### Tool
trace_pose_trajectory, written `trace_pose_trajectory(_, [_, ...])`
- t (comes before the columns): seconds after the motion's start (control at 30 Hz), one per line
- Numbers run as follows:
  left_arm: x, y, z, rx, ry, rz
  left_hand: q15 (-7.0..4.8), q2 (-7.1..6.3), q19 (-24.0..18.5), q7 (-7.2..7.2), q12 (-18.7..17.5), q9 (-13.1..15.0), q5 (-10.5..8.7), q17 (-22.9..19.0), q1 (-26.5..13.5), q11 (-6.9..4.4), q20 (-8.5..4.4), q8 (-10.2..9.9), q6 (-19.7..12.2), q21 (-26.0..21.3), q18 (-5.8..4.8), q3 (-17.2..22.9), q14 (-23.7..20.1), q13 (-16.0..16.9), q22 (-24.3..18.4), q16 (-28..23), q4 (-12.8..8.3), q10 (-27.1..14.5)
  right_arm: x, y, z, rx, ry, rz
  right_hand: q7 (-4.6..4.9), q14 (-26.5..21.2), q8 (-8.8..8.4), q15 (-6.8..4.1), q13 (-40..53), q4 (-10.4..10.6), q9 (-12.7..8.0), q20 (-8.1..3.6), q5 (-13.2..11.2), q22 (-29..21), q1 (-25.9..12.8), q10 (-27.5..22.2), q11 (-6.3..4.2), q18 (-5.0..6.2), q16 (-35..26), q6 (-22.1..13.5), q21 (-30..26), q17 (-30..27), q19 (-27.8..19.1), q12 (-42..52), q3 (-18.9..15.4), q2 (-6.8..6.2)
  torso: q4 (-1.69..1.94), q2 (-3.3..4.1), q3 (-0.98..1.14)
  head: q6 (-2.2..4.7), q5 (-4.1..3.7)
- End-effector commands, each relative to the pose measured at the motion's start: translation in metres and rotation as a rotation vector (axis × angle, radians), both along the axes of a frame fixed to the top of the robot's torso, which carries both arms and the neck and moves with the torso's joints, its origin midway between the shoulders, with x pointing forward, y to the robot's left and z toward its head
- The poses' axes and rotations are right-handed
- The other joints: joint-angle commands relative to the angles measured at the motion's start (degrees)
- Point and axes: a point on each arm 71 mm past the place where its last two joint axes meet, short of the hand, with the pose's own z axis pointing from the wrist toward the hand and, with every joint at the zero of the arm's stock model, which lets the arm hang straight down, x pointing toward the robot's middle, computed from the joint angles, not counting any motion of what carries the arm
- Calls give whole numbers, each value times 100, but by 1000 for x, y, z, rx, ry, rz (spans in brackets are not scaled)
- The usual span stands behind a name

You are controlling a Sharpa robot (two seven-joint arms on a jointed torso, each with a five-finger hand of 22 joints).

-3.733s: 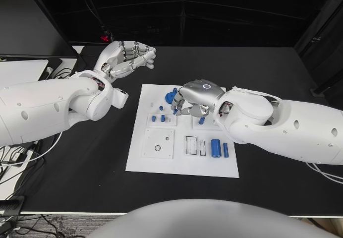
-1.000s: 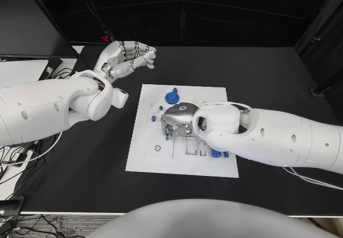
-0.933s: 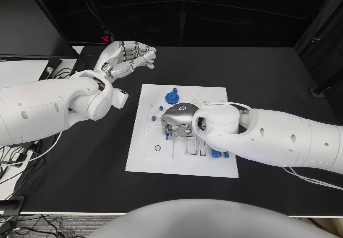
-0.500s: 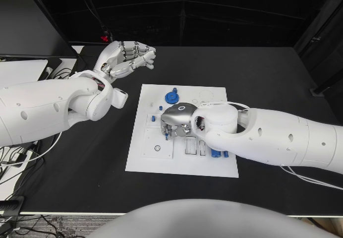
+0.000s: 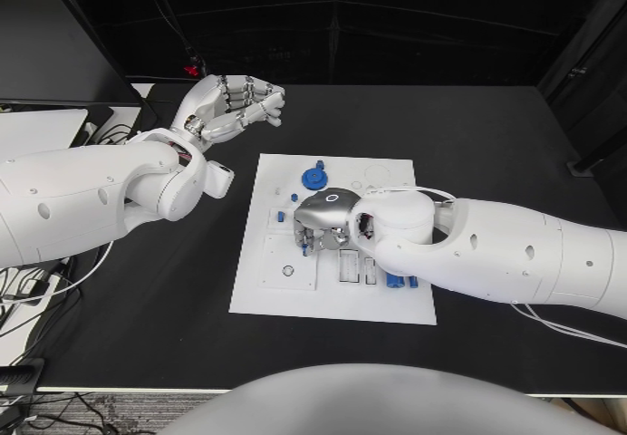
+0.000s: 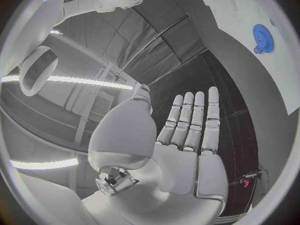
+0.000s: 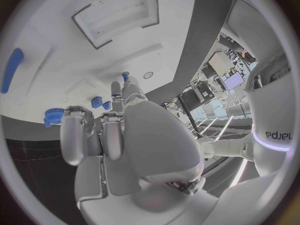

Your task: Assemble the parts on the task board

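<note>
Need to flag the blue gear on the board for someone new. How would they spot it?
Start at the white task board mid-table and go to its far edge, beyond the right hand. The blue gear sits there: round, toothed and wider than the small blue pegs nearby.

Black table (image 5: 496,136), dark curtain wall (image 5: 340,41) behind, cables (image 5: 39,290) on floor
</note>
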Motion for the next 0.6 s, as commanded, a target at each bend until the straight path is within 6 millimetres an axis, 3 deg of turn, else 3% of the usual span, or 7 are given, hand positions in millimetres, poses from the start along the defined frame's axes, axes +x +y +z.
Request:
trace_pose_trajectory(0.03, [0,-1,1,-6,-5,-7,-14,57,36,257,29,2,36,-5,-6,8,4,28,-48,23,49,-40,-26,5,-7,21,9,-46,-1,1,1,2,-7,13,20,499,25,40,-2,8,5,42,17,1208,20,-20,37,53,-3,27,-18,1065,209,-17,40,-37,-1,-3,-2,-1,1])
trace_pose_trajectory(0.6, [0,-1,1,-7,-6,-6,-14,57,36,257,29,2,36,-5,-6,8,4,28,-48,23,49,-40,-26,5,-7,21,9,-46,-2,3,-3,-11,7,15,22,498,21,43,-2,10,5,46,18,1204,15,-25,39,55,-4,27,-26,1063,204,-18,45,-36,-3,-2,0,-1,4])
